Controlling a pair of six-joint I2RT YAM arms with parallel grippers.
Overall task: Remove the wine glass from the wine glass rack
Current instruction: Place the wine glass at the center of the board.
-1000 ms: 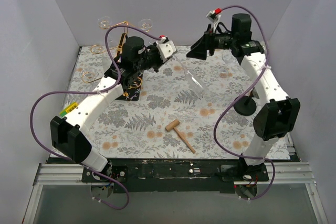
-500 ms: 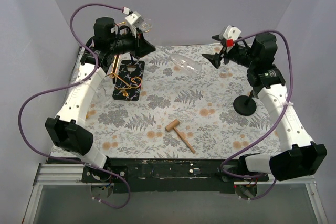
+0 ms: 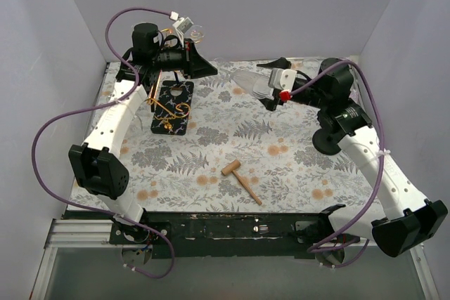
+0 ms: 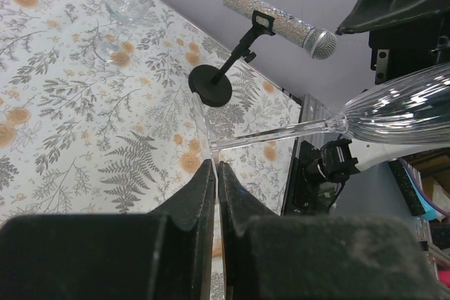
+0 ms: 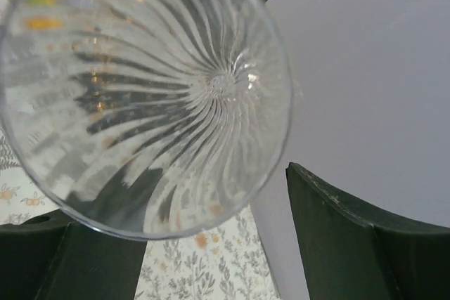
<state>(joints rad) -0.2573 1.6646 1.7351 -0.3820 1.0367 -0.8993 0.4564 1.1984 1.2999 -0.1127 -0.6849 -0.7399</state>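
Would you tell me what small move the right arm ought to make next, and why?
Probably close the right gripper gently on the bowl of the wine glass. Its open fingers flank the bowl, with a gap showing on one side, while the left gripper pinches the foot and the glass lies roughly level between them, to the side of the wine glass rack.

Glossy ribbed clear wine glass, gold wire wine glass rack, wooden mallet

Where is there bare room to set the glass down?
Bare cloth lies between the rack and the mallet, and between the mallet and the microphone stand. The far edge is crowded: left gripper, right gripper, glass.
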